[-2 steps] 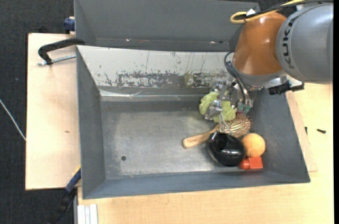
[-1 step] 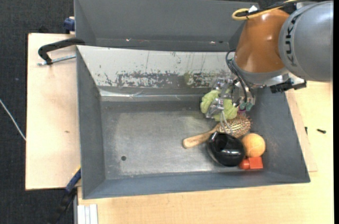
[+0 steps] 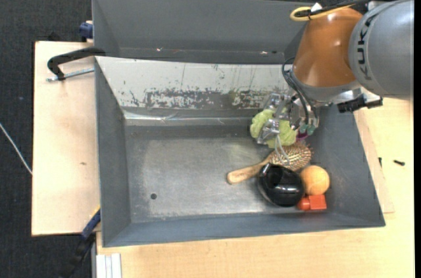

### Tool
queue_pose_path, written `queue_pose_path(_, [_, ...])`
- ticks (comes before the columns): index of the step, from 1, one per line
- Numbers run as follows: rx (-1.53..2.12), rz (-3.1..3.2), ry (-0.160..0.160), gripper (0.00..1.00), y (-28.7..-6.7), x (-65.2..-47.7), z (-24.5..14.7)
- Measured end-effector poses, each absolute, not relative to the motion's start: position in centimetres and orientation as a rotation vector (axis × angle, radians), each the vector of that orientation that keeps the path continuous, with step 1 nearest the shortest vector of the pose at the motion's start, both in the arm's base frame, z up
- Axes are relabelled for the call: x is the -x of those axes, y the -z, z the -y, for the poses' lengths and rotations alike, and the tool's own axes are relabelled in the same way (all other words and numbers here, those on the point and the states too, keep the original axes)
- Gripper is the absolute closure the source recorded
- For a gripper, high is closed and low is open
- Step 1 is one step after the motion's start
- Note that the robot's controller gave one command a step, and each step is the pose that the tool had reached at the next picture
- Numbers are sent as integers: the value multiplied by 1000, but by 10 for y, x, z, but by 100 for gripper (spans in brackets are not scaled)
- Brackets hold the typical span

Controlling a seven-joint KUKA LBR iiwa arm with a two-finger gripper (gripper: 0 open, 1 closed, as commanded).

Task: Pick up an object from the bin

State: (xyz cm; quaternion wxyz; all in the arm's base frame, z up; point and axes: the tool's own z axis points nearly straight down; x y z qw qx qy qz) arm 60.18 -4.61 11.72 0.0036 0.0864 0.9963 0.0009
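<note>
With the tool (image 3: 283,128) pinching the pale green soft thing (image 3: 263,120) at the right rear of the bin (image 3: 197,231), just above the wooden brush (image 3: 263,169) and black round object (image 3: 280,187), the grasp appears made; lifting clear remains.

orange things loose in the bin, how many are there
2. A round orange ball at the bin's right end, beside the black round thing; a small orange-red block just in front of the ball. Others may be hidden beneath.
</note>
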Motion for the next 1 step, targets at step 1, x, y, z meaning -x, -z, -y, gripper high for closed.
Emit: queue_pose_path(1, [-271,-3124,-3,100,-125,-602,46])
